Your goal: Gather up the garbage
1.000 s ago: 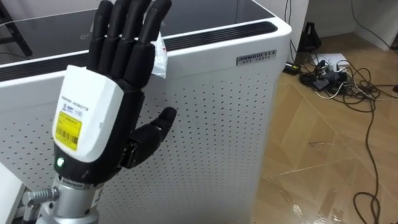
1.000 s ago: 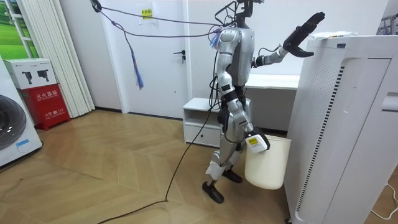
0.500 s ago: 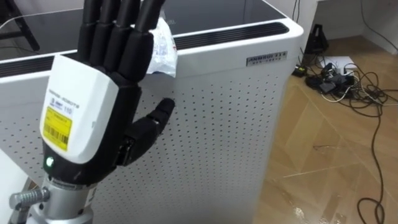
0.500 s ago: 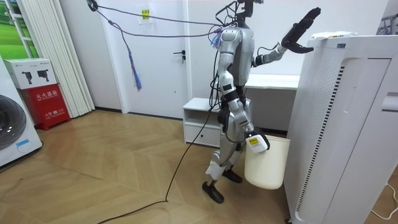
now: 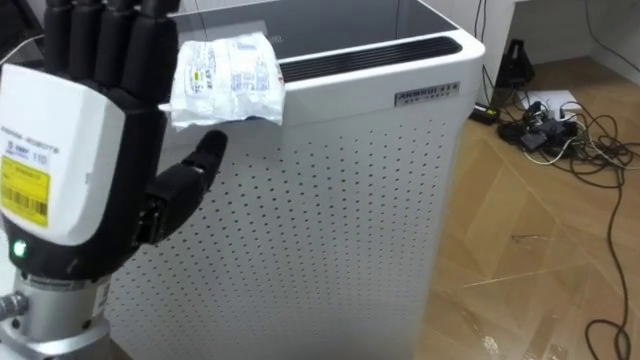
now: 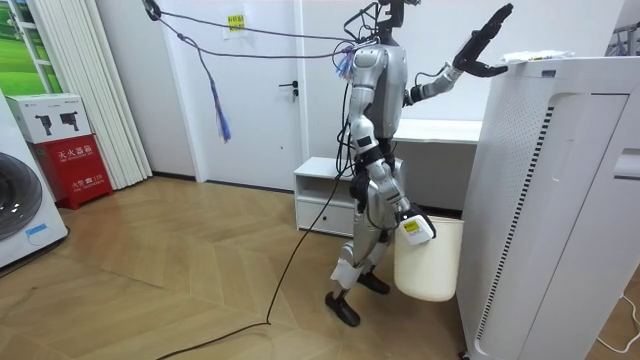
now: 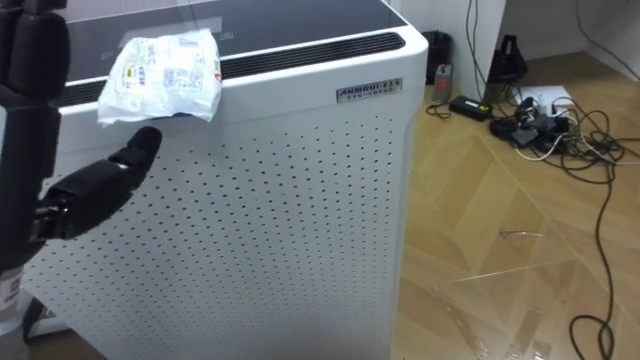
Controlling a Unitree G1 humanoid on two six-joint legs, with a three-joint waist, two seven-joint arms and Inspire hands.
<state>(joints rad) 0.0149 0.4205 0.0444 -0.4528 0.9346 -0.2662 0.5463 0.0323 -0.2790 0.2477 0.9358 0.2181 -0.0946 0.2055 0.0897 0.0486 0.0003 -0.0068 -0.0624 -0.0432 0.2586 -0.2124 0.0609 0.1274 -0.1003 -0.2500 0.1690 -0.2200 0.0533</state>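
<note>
Wrapper (image 5: 226,76), crumpled white with print, lies atop purifier (image 5: 330,200).

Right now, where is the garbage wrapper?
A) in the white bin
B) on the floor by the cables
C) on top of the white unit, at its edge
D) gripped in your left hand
C: the crumpled wrapper lies on the white unit at its top edge, and the open left hand beside it is not gripping it.

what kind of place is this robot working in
Likely a home-style test room rather than a lived-in house: a wood floor, a washing machine by the wall, and a tall white air purifier with a wrapper on top, plus a tangle of cables on the floor.
</note>
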